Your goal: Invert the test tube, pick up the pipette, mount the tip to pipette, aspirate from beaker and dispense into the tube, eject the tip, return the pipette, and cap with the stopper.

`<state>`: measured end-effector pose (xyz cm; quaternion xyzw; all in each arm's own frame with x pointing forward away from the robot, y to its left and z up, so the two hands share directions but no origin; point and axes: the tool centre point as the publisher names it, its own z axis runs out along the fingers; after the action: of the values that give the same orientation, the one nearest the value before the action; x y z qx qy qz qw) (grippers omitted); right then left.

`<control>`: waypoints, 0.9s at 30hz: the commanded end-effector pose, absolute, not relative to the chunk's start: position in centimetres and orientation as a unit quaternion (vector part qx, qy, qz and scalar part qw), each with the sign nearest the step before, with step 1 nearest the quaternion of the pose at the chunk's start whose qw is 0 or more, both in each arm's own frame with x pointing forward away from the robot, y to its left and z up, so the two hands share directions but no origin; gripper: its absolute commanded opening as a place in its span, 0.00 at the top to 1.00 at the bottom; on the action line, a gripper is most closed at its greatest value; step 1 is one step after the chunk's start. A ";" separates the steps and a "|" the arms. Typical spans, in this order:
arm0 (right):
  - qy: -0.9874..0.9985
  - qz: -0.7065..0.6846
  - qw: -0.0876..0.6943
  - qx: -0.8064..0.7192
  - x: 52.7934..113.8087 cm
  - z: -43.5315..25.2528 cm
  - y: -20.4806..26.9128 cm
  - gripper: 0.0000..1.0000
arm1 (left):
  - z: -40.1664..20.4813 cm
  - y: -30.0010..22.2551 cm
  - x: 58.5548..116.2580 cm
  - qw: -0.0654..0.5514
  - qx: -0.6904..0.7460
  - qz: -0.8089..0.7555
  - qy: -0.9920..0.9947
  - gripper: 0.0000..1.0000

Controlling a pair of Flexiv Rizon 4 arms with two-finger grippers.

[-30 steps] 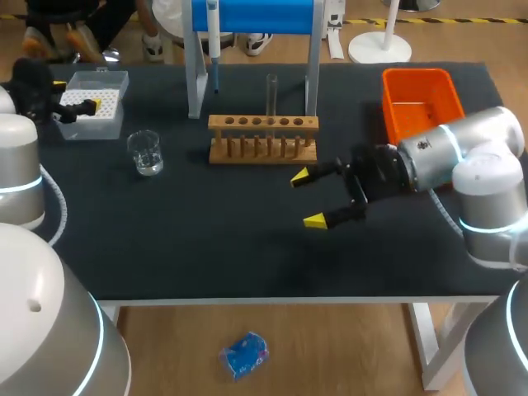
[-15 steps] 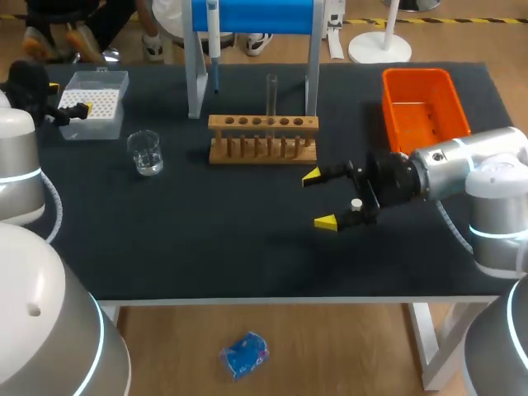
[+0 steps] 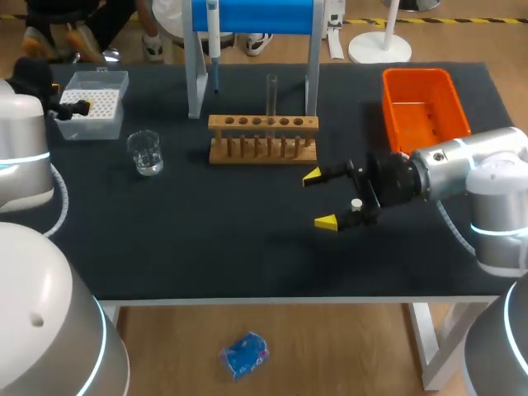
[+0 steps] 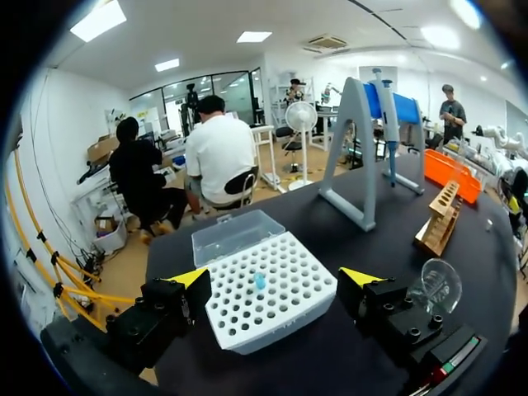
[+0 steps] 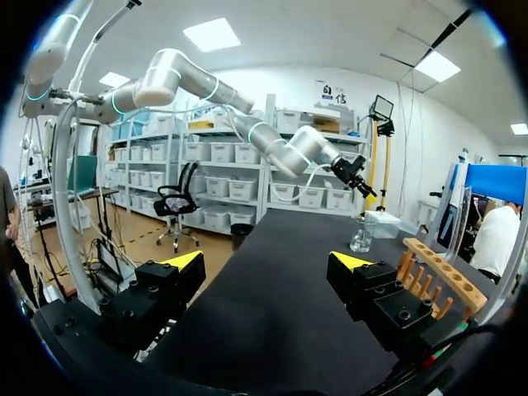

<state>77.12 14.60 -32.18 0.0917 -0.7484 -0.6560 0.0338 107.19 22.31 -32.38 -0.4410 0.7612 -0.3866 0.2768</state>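
Right gripper (image 3: 318,198) has drawn back from the rack (image 3: 262,139) toward our right side, jaws apart and empty.

We see the test tube (image 3: 271,95) upright in the rack, so we judge the inverting done and the pipette (image 3: 213,37) next. It hangs on the blue stand (image 3: 252,16) behind the rack, and an arm must reach its handle and lift it clear. Our left gripper (image 4: 276,279) hovers at the tip box (image 3: 95,103), jaws apart, one blue tip (image 4: 260,281) inside the box. On the dark table (image 3: 206,247), the beaker (image 3: 145,153) stands near the box and the orange bin (image 3: 421,103) sits at the far right.
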 end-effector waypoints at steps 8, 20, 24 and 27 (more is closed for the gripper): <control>-0.748 -0.656 0.033 0.092 77.1 -32.3 14.6 0.00 | -33.6 22.3 109.3 0.262 -0.456 -0.377 0.762 0.18; -0.748 -0.656 0.033 0.092 77.1 -32.3 14.6 0.00 | -34.7 22.4 109.9 0.251 -0.465 -0.377 0.761 0.24; -0.748 -0.656 0.033 0.092 77.1 -32.3 14.6 0.00 | -34.9 22.4 110.1 0.248 -0.467 -0.379 0.760 0.34; -0.748 -0.656 0.033 0.092 77.1 -32.3 14.6 0.00 | -35.0 22.4 110.1 0.246 -0.468 -0.379 0.760 0.43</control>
<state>77.14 14.57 -32.22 0.0922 -0.7481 -0.6562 0.0340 109.75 22.19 -34.92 -0.4681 0.7572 -0.3801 0.2510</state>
